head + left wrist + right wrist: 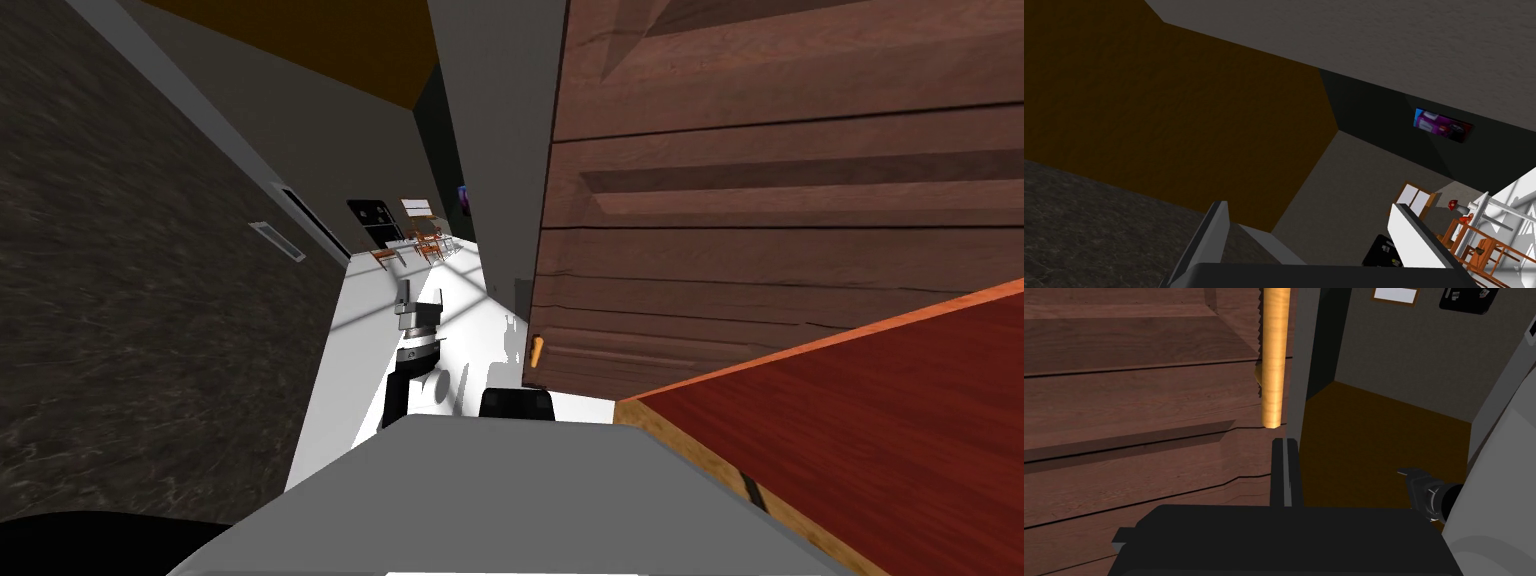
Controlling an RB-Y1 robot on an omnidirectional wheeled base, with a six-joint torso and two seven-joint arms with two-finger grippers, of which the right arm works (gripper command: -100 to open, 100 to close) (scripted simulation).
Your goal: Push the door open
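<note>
1. Dark reddish-brown panelled wooden door (750, 200) stands close on my right. Its free edge is on the left, next to a grey wall strip (490, 150).
2. Orange-tan cylindrical handle (1274, 358) sits on the door face, just beside that edge.
3. Right gripper (1285, 447): blades pressed together with nothing between them. The tips are just beside the handle's end, at the door edge. Can't tell if they touch the door.
4. Left gripper (1310, 206): blades apart, empty, held left of the right one over the white floor (350, 350).
5. Red-brown tabletop with a light edge (850, 430) is near right.

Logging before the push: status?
Left gripper open, clear of the door. Right gripper shut, beside the handle at the door's edge. Red table close on the right.
</note>
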